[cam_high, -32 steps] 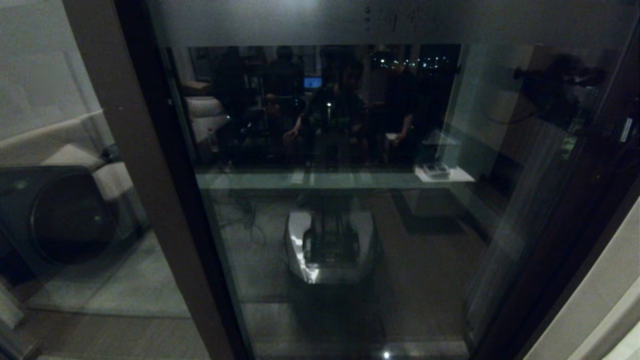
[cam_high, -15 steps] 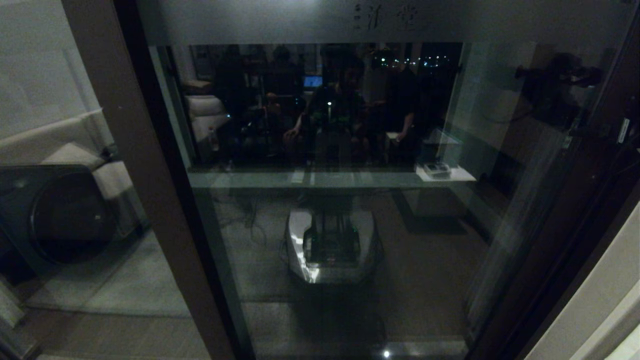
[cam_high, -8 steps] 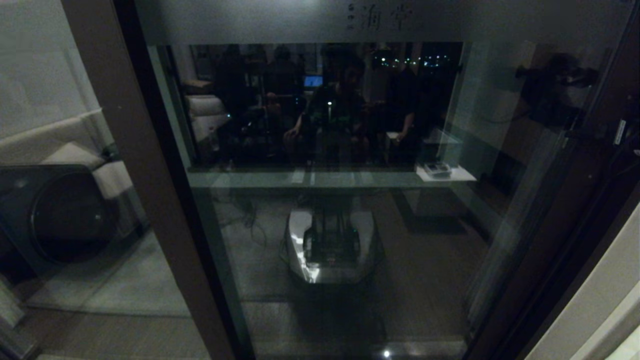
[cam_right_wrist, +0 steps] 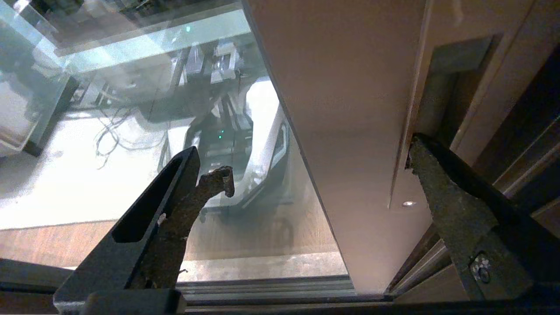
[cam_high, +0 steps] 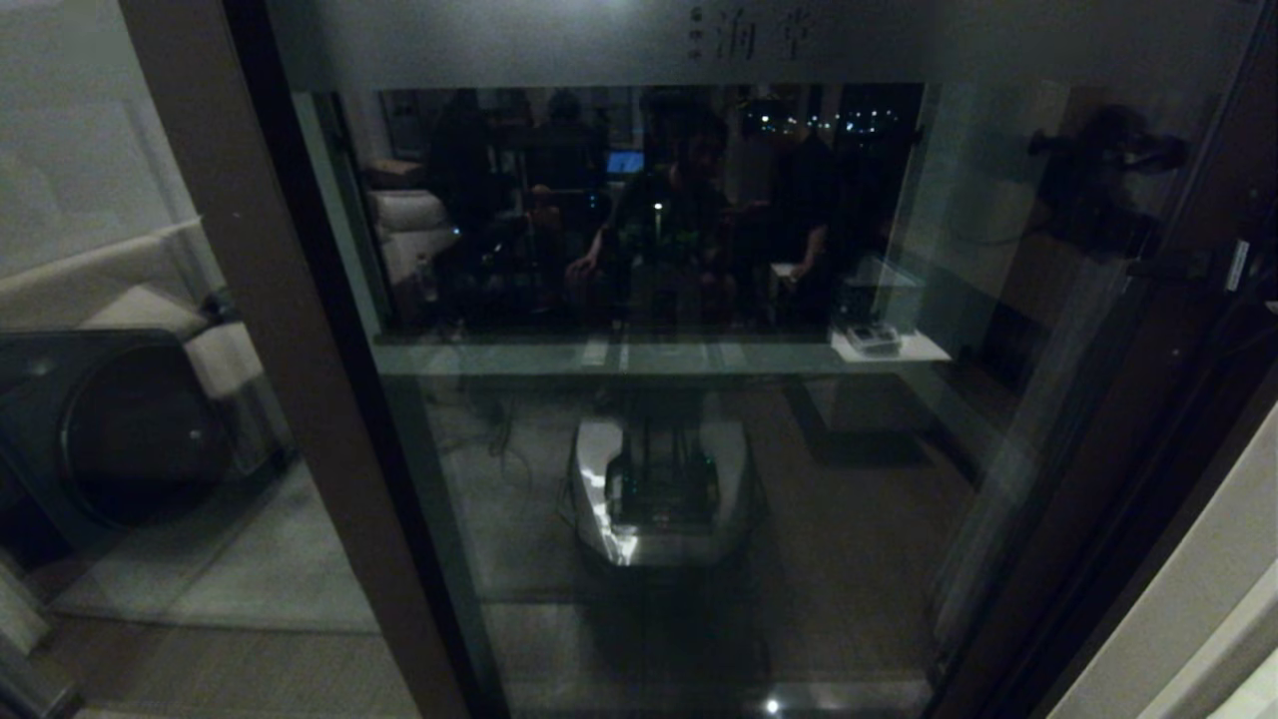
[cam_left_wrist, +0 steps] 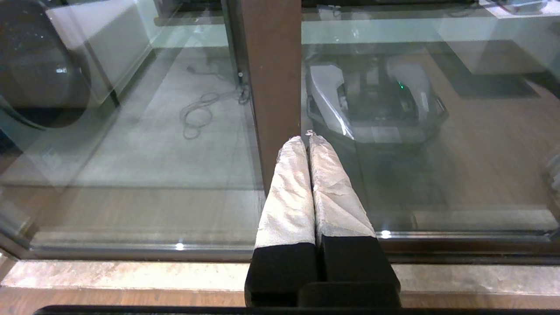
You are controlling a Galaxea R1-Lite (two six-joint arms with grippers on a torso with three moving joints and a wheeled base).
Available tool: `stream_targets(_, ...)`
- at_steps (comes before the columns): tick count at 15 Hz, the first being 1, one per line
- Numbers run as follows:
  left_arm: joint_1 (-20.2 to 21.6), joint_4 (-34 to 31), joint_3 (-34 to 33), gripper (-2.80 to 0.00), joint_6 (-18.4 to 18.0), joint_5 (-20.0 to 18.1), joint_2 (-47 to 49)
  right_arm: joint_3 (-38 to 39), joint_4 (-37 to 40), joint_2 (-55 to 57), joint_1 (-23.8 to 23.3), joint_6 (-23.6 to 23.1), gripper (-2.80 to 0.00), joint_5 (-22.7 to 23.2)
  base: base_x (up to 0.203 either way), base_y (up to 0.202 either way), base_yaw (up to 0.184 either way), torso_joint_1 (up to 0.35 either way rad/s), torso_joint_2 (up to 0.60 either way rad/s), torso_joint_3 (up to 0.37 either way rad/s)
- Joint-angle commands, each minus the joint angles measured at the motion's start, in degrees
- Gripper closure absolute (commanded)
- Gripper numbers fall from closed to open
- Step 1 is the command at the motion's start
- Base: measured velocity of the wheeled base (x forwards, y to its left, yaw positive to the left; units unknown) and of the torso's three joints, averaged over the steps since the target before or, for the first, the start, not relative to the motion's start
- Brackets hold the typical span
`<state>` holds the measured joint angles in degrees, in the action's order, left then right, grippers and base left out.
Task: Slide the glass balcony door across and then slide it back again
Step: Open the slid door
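The glass balcony door point(cam_high: 659, 449) fills the head view, with a frosted band point(cam_high: 499, 40) across its top and a dark brown frame. My right gripper point(cam_right_wrist: 319, 159) is open and straddles the door's edge stile point(cam_right_wrist: 350, 109). One finger point(cam_right_wrist: 442, 205) rests at the stile's recessed handle slot point(cam_right_wrist: 455, 61); the other finger point(cam_right_wrist: 188, 197) stands in front of the glass. My left gripper point(cam_left_wrist: 306, 138) is shut on nothing, its white-wrapped fingers pointing at the brown upright point(cam_left_wrist: 271, 65) on the left. Neither gripper shows clearly in the head view.
A dark round-fronted appliance point(cam_high: 110, 429) stands behind the left pane. My own base is reflected in the glass point(cam_high: 659, 489). The floor track point(cam_right_wrist: 262, 288) and a pale stone sill point(cam_left_wrist: 131, 273) run along the bottom. A light wall point(cam_high: 1198, 599) closes the right side.
The characters on the frosted band and the door's right stile have shifted a little to the left, so the door has slid leftward. The left arm has not moved.
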<state>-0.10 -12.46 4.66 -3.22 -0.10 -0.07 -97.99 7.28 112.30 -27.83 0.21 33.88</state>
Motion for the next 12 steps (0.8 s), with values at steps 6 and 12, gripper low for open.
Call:
stream_targets(6, 0.01, -0.03, 0.00, 0.00, -0.03, 0.01, 0.07, 0.43, 0.19, -0.41, 0.67, 0.06, -2.80, 0.49, 0.000, 0.000, 0.000, 0.000, 0.00, 0.000)
stream_targets(12, 0.01, -0.11, 0.00, 0.00, -0.03, 0.01, 0.07, 1.31, 0.11, -0.45, 1.32, 0.06, -2.80, 0.49, 0.000, 0.000, 0.000, 0.000, 0.00, 0.000)
